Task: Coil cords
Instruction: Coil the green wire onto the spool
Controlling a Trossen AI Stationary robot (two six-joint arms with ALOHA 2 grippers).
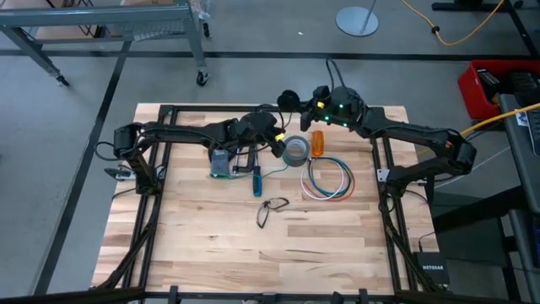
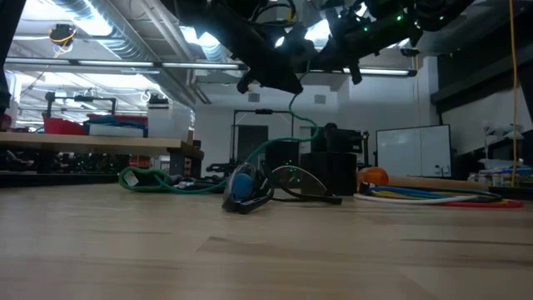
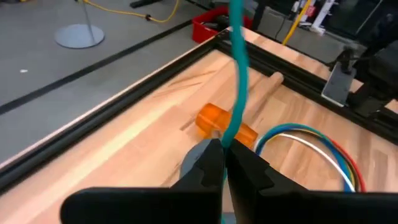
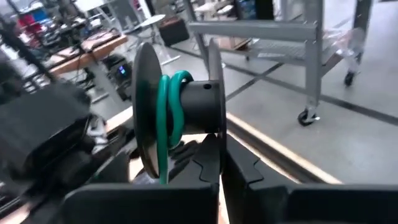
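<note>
Wooden planks make up our bench [image 1: 202, 245], where the cords [image 1: 327, 179], a loose ring of white, blue and red wires, lie flat toward our right side beside an orange-headed mallet [image 1: 317, 142] and a grey tape roll [image 1: 295, 149]. Our left pincer [image 3: 222, 149] is clenched on a green cord [image 3: 237, 74] above them. Our right pincer [image 4: 214, 163] is clenched on a black spool [image 4: 180, 112] wound with green cord.
</note>
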